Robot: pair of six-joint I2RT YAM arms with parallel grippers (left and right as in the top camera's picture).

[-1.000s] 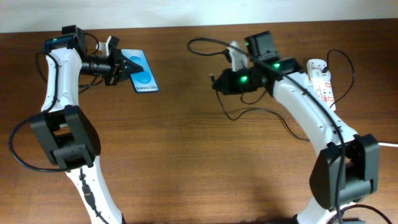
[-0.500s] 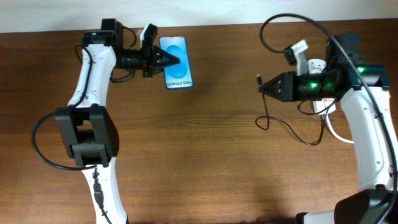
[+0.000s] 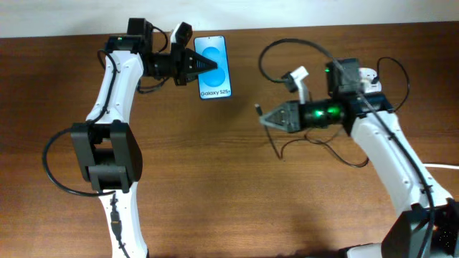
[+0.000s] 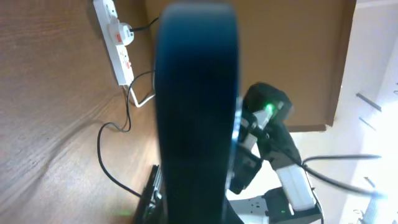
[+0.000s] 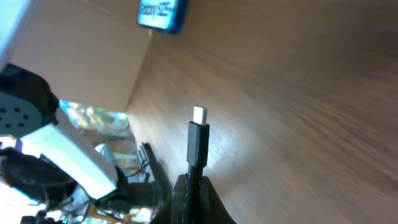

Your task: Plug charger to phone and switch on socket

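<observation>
- Brown wood table (image 3: 215,179), two arms over it.
- Left gripper (image 3: 208,66) points right at the far side, left of centre, and is clamped on the left long edge of the phone (image 3: 219,79).
- Phone shows a blue screen facing up, with the small dark text at its near end. It is lifted off the wood.
- Left wrist view: the phone is edge-on, a dark blurred slab filling the middle. The fingers themselves aren't clear there.
- Charger (image 3: 257,109): its plug tip sits right of the phone, apart from it, not plugged in. The thin black cable loops up and back behind the right arm, with more slack lying on the wood below it.
- Right gripper (image 3: 265,118) points left and is closed on the charger just behind the plug. The right wrist view shows the plug sticking out past the pinched fingers (image 5: 186,190), metal end bare and aimed towards the phone's text end.
- Socket (image 3: 369,75) is at the far right, mostly hidden by the right arm. It is clearer in the left wrist view: a white strip with red switches and a plug in it.
- White cord (image 3: 441,166) runs off the right edge.
</observation>
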